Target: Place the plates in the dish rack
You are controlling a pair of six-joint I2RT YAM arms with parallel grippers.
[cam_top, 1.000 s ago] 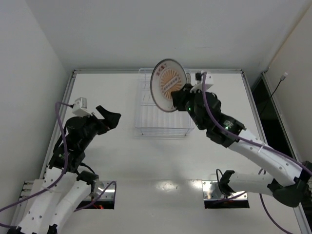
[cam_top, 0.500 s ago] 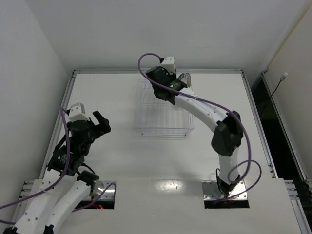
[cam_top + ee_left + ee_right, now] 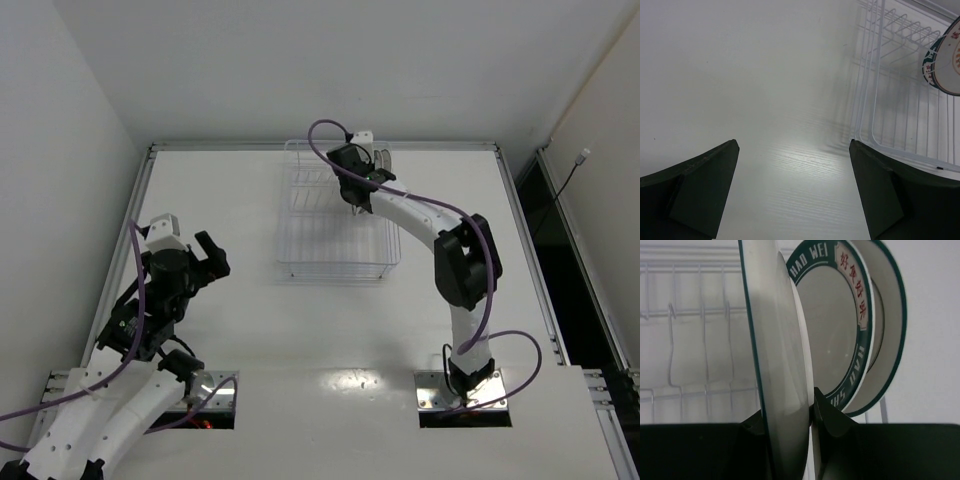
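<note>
The plate (image 3: 775, 340) now stands down in the rack (image 3: 335, 263), no longer up high. The right gripper (image 3: 790, 417) pinches it; the left gripper (image 3: 793, 150) is open. Nearly done.

The front plate (image 3: 777, 365) is showing white with a thin teal edge; the lettered plate (image 3: 835, 335) is showing a teal rim, white letters and red characters.

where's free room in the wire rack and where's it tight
Free: left rows and near half of the white wire dish rack. Crowded: its far-right corner, where the right hand grips a teal-edged round plate beside the lettered round plate.
</note>
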